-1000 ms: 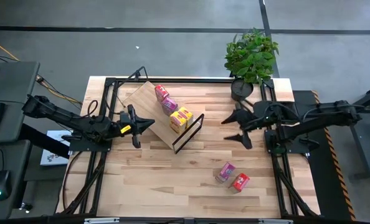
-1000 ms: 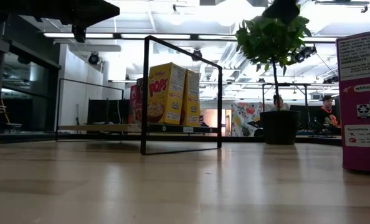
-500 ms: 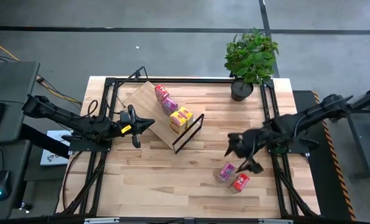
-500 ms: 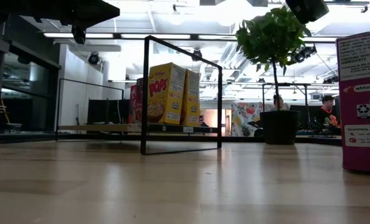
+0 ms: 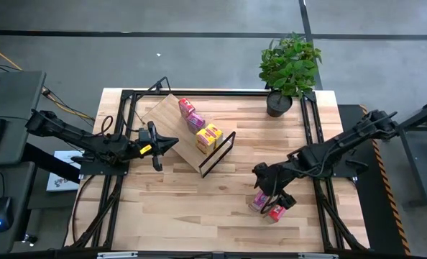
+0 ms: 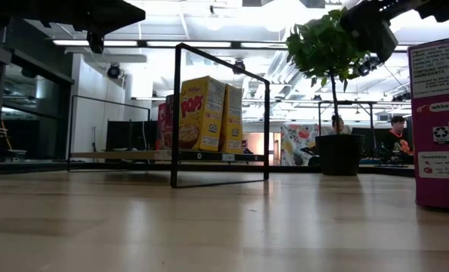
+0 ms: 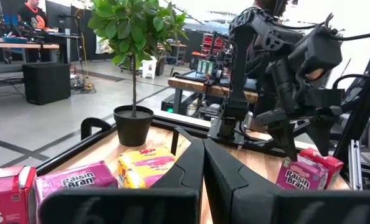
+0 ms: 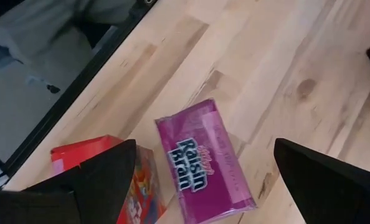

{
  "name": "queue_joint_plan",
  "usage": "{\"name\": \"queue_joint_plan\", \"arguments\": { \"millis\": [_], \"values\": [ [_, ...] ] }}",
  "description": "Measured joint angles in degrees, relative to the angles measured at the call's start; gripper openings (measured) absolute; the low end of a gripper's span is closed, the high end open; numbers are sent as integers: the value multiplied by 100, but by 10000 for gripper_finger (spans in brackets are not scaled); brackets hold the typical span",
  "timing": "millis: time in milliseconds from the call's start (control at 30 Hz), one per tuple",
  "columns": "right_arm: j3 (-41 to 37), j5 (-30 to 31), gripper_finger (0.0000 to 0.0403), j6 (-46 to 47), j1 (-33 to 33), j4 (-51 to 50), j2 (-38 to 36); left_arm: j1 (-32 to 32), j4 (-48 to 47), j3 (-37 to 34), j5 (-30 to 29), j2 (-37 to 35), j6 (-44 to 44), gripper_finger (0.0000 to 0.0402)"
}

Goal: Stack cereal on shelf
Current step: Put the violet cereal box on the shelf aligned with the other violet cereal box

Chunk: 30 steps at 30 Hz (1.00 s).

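The shelf point(image 5: 172, 119), a light wood board with a black wire frame point(image 5: 218, 153) at one end, lies on the table. On it stand a red box point(image 5: 186, 106), a pink-purple box point(image 5: 195, 121) and two yellow boxes point(image 5: 208, 137). A second pink-purple box point(image 8: 203, 163) and a second red box point(image 8: 113, 167) rest side by side on the bare table near its near right part. My right gripper point(image 8: 204, 147) is open and hangs above these two, a finger on each side of the pink-purple one. My left gripper point(image 5: 172, 142) is shut, at the shelf's left side.
A potted green plant point(image 5: 288, 66) stands at the table's far right corner. Black frame rails point(image 5: 310, 129) run along the table's left, far and right sides. Bare wood lies between the shelf and the near edge point(image 5: 185, 208). People sit in the room beyond the table point(image 6: 396, 136).
My right gripper has swung from beside the plant pot toward the table's near edge and somewhat leftward, coming down and tipping over the two loose boxes. It has stayed open. The boxes and the left arm have not moved.
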Motion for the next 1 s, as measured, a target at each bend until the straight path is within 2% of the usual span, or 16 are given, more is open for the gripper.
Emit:
{"name": "queue_joint_plan", "arguments": {
  "millis": [267,767,867,1000],
  "values": [
    [0,2,370,-317,0,12,67,0,-96,0,0,0,-2,0],
    [-2,152,368,-751,-15,-22,945,0,-151,0,0,0,2,0],
    [-2,187,352,-755,-15,-21,942,0,-178,0,0,0,2,0],
    [-2,187,312,-755,-15,-27,942,0,-242,0,0,0,4,0]
  ]
}}
